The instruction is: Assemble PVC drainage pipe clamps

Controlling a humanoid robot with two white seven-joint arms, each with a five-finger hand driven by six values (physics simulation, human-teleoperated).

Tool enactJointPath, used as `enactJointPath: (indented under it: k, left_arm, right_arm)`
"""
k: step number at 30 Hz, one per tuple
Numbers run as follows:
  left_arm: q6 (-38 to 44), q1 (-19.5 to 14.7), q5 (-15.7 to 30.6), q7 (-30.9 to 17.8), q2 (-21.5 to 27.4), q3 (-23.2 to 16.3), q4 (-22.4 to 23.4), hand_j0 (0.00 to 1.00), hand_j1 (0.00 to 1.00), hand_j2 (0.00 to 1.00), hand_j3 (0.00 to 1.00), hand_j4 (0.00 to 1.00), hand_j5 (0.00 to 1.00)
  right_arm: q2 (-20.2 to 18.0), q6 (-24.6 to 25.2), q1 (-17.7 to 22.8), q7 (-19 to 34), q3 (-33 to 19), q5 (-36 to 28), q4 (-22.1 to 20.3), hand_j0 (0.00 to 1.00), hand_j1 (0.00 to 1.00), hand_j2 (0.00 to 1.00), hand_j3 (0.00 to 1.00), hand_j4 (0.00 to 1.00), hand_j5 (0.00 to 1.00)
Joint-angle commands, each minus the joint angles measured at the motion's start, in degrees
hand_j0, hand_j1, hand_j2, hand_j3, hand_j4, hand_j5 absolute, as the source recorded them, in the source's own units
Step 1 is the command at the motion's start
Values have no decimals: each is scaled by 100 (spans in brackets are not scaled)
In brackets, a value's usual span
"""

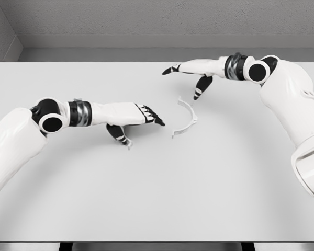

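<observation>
- As the head view showed it, the thin white curved plastic half-ring clamp piece (187,118) lay flat on the plain white table (157,198), right of centre, arc bulging to the right.
- Left white five-finger hand (133,119) hovered low just left of the clamp piece, apart from it, dark fingertips (158,122) pointing toward it.
- Left fingers were stretched out together, thumb hanging down near the table; a second white half-ring clamp piece was held between thumb and fingers, mostly hidden under the hand. A small pale bit of it showed by the thumb tip.
- Right white five-finger hand (194,72) sat above and behind the clamp piece, near its upper end, not touching.
- Right fingers were extended leftward, thumb drooping down toward the clamp; it held nothing.
- Grey wall (157,21) ran behind the table's far edge.
</observation>
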Motion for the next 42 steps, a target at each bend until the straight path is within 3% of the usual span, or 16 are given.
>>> enactJointPath:
  k: [1, 32, 34, 38, 40, 42]
  left_arm:
    - [14, 0, 37, 3, -28, 7, -2, 100, 100, 100, 100, 100, 100]
    - [14, -281, -121, 3, -291, 183, 86, 100, 100, 100, 100, 100, 100]
    - [14, -290, -77, 3, -151, 429, 7, 100, 100, 100, 100, 100, 100]
    - [14, -264, 775, 3, 499, 736, -11, 100, 100, 100, 100, 100, 100]
    - [14, -264, 819, 3, 623, 763, -2, 100, 100, 100, 100, 100, 100]
    - [14, -229, 802, 3, 631, 754, 95, 100, 100, 100, 100, 100, 100]
  right_arm:
    - [11, 10, 0, -1, 13, 258, 29, 100, 100, 100, 100, 100, 100]
    - [345, 10, 70, -47, 321, 382, 20, 100, 100, 100, 100, 100, 100]
    - [354, 10, 79, -47, 321, 373, 11, 100, 100, 100, 100, 100, 100]
    - [354, 10, 79, -38, 321, 355, -15, 100, 100, 100, 100, 100, 100]
    - [275, 10, 70, -47, 58, 233, 29, 100, 100, 100, 100, 100, 100]
    - [90, 10, 132, -38, -619, 162, 47, 100, 100, 100, 100, 100, 100]
